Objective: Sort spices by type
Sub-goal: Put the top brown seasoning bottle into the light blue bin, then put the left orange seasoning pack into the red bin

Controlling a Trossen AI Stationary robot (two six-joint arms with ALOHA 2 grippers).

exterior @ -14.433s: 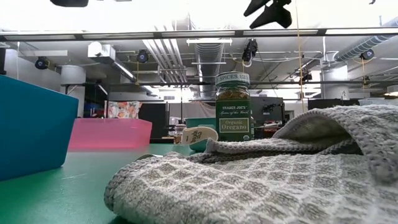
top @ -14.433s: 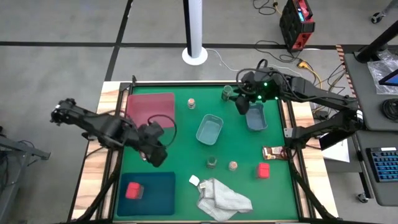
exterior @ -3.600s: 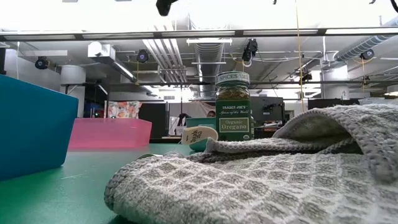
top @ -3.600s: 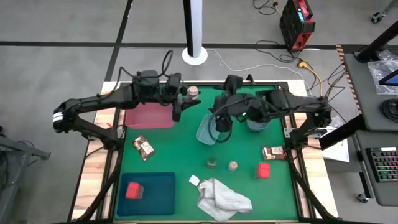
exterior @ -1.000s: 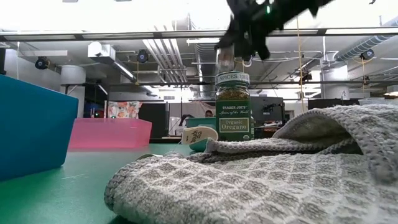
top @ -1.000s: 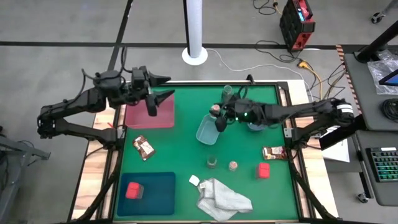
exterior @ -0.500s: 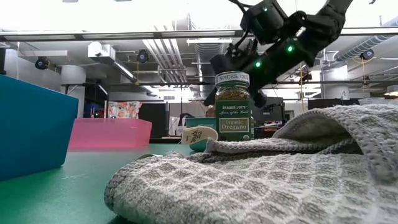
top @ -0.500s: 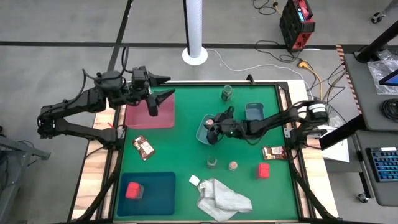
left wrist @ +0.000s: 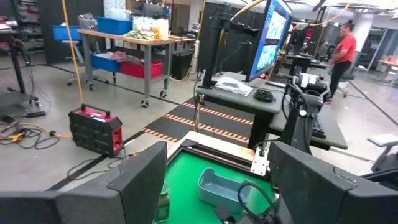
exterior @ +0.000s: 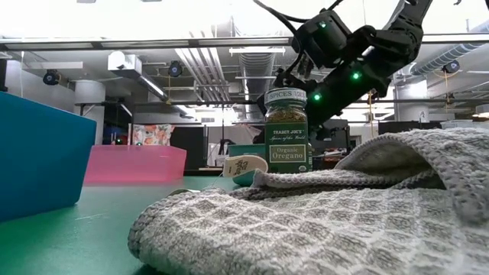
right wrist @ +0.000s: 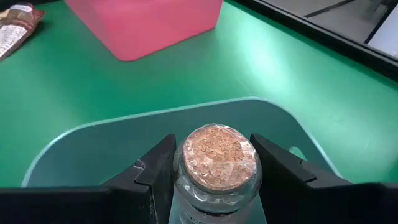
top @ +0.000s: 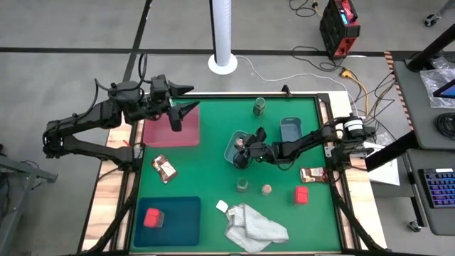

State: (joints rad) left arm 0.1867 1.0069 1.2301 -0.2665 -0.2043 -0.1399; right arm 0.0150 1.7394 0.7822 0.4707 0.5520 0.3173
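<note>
A little glass jar with a tan cork top (right wrist: 217, 155) sits between the fingers of my right gripper (right wrist: 214, 148), which is shut on it over the middle bluish tub (top: 232, 137). In the high view that gripper (top: 244, 151) reaches in from the table's right. My left gripper (top: 178, 116) hangs open with nothing in it above the pink tray (top: 160, 131) at the far left. Standing on the mat are a dark green jar (top: 259, 107), a green jar (top: 243, 185) and a tan-topped jar (top: 266, 190). Two brown sachets (top: 163, 168) (top: 313, 174) lie flat. My right gripper pinches the jar between its two fingers, at the glass shoulder just under the cork top (right wrist: 179, 179). The fingers (right wrist: 155, 168) slant down from the table's right. The jar is within the tub's rim (right wrist: 93, 134), top up; whether its base rests on the tub's floor is hidden.
A second bluish tub (top: 291, 131) stands at the right. One pink block (top: 301, 194) lies near the right front; another (top: 153, 217) is on the teal tray (top: 181, 224). A white-grey cloth (top: 252, 226) lies at the front edge, filling the low view beside the oregano jar (exterior: 286, 130).
My right gripper has carried the tan-topped jar toward the table's near edge and down, from beyond the middle tub's far rim into the tub. It has shut on the jar.
</note>
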